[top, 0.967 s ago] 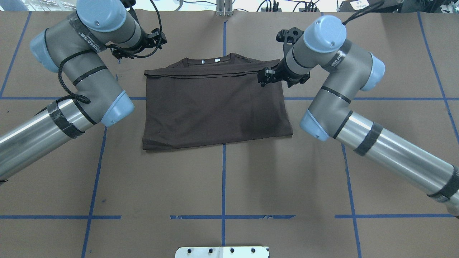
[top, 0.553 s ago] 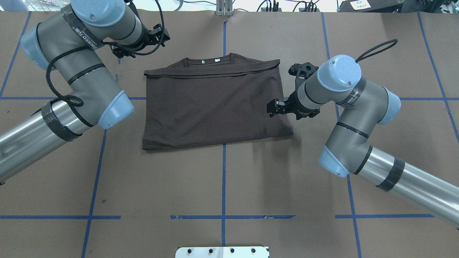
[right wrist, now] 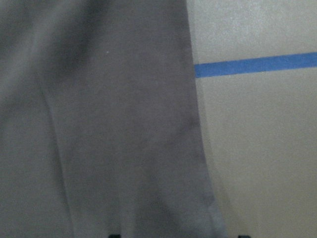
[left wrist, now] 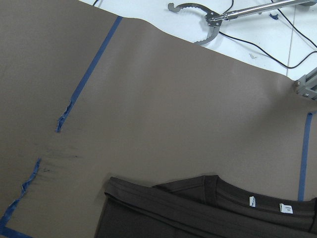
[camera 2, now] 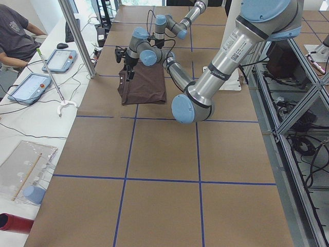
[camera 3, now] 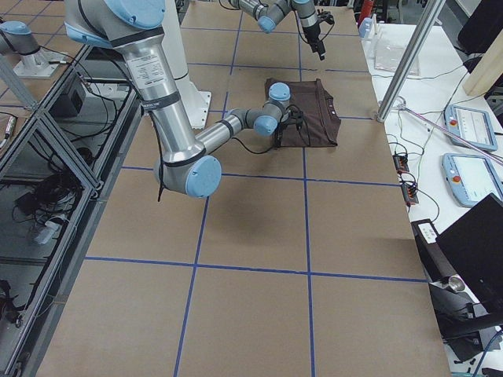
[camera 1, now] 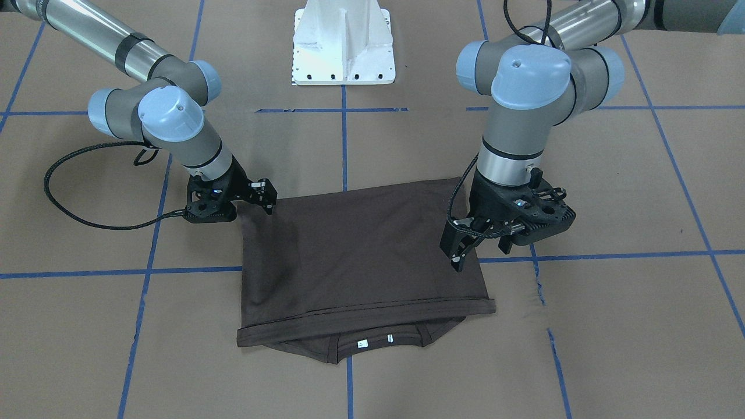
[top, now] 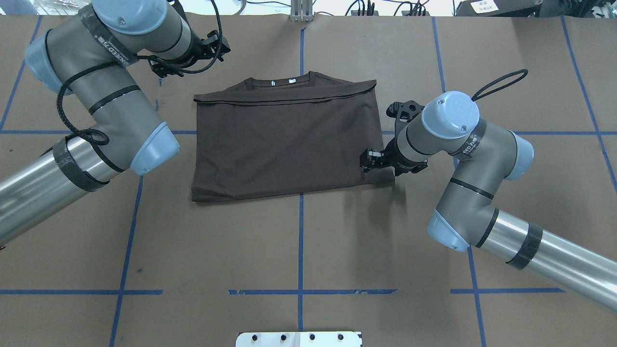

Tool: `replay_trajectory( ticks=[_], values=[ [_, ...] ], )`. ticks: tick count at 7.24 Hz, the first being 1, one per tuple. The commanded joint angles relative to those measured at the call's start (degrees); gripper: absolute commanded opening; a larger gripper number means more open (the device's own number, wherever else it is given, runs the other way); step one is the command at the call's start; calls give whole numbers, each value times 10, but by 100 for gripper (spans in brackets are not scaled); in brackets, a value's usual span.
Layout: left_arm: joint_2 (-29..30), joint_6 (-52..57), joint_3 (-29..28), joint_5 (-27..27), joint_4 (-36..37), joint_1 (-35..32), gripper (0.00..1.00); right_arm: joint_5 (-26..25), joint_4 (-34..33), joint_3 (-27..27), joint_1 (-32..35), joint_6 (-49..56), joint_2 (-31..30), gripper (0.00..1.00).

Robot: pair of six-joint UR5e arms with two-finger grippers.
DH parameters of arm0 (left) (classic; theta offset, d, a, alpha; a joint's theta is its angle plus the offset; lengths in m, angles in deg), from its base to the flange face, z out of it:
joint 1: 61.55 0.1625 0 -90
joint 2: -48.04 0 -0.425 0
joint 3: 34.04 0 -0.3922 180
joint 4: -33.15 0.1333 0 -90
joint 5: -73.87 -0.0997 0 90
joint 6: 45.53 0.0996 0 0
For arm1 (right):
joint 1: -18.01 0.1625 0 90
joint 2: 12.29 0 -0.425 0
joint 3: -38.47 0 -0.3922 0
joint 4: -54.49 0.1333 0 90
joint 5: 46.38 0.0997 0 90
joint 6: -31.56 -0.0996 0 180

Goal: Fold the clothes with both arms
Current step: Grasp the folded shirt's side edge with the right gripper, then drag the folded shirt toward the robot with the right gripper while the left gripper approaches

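Observation:
The dark grey-brown T-shirt (top: 284,140) lies folded flat on the brown table, collar at the far side; it also shows in the front view (camera 1: 361,256). My right gripper (top: 367,160) is low over the shirt's right edge near its near corner, jaws apart and empty (camera 1: 265,195). The right wrist view shows that shirt edge (right wrist: 99,124) close up. My left gripper (top: 214,46) hangs raised by the shirt's far left corner, open and empty (camera 1: 460,253). The left wrist view looks down on the collar corner (left wrist: 213,213).
Blue tape lines (top: 300,241) cross the brown table cover. The white pedestal base (camera 1: 343,46) stands at the robot's side. A grabber tool (left wrist: 198,20) lies beyond the far edge. A person (camera 2: 15,31) and tablets (camera 2: 31,85) are at the side table.
My right gripper has moved along the shirt's right edge from the far corner toward the near corner. The left arm shifted only slightly. The shirt has not moved.

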State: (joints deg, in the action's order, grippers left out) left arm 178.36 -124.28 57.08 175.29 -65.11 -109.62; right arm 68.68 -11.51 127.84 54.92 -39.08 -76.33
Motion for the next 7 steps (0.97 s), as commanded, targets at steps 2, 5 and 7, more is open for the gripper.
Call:
replay_trajectory(
  ticks=[2, 5, 7],
  values=[
    [0, 0, 7, 0, 0, 0, 100, 5, 1, 4, 1, 1, -4, 32],
    [-1, 0, 17, 0, 1, 1, 100, 7, 2, 6, 0, 7, -6, 0],
    [-1, 0, 27, 0, 12, 2, 100, 9, -1, 53, 2, 7, -39, 0]
  ],
)
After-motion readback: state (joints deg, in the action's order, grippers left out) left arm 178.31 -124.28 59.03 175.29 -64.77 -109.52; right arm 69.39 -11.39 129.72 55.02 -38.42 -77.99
